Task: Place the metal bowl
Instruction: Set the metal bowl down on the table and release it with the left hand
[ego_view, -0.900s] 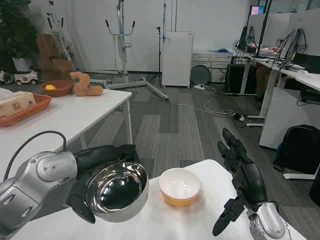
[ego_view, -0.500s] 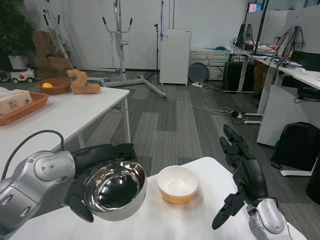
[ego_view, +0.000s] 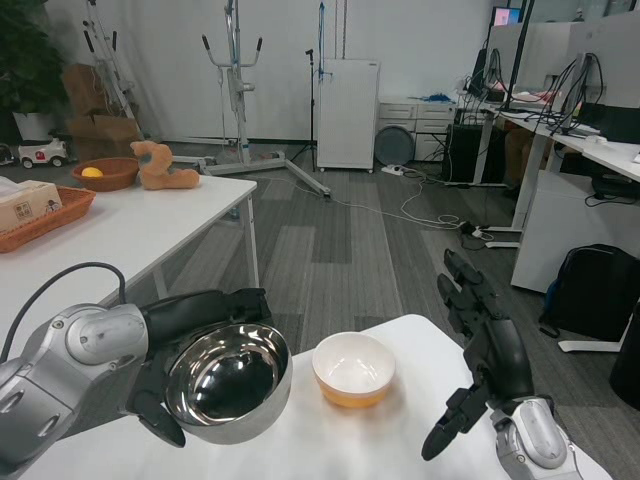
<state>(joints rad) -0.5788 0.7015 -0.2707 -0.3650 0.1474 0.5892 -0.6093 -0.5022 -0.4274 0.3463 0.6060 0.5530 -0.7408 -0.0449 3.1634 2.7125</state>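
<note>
My left hand (ego_view: 190, 340) grips the shiny metal bowl (ego_view: 230, 385) by its far and left rim, low over the near-left part of the white table (ego_view: 340, 440). The bowl is tipped slightly toward me, its dark mirrored inside showing. Whether its base touches the table I cannot tell. Just right of it stands a white bowl with an orange underside (ego_view: 354, 369), close but apart. My right hand (ego_view: 480, 355) hovers open at the table's right side, fingers spread and empty.
A second white table (ego_view: 130, 225) stands at the left with a brown bowl holding a yellow fruit (ego_view: 105, 173), an orange toy (ego_view: 160, 168) and an orange basket (ego_view: 45, 215). The table's far edge drops to carpeted floor; desks and a black backpack (ego_view: 590, 290) lie at the right.
The whole picture has shifted slightly left and up with the camera. Metal bowl and both hands keep the same places relative to the table.
</note>
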